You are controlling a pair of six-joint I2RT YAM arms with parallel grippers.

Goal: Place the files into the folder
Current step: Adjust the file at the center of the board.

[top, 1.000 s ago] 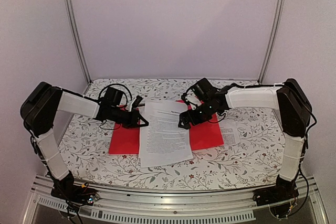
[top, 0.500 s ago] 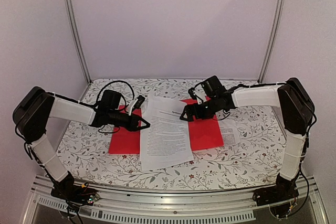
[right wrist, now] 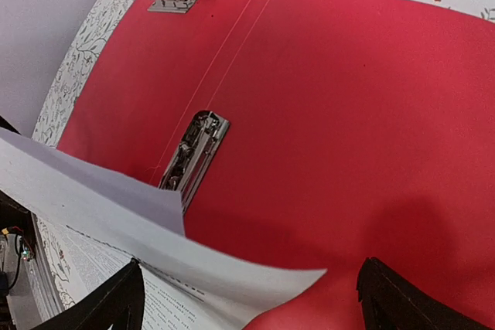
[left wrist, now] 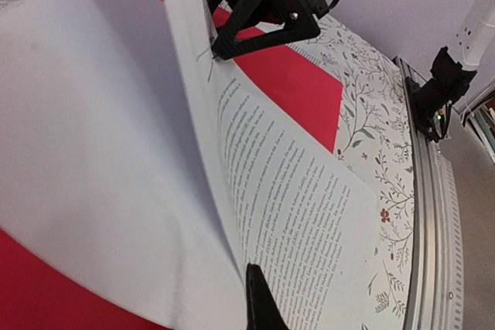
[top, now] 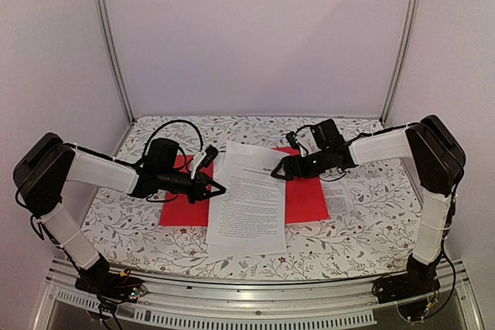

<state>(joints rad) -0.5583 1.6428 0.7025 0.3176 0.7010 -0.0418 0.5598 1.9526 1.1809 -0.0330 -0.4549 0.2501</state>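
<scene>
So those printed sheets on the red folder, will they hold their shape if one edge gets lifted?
Probably floppy: the files curl up where the left end effector pinches their edge. Being thin, they're likely light, and may slide on the smooth folder.

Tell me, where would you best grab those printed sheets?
The far right edge, coming from the right. The files lie thin and flat across the folder, but that edge curls up clear of the red, so jaws could close one above, one below.
</scene>
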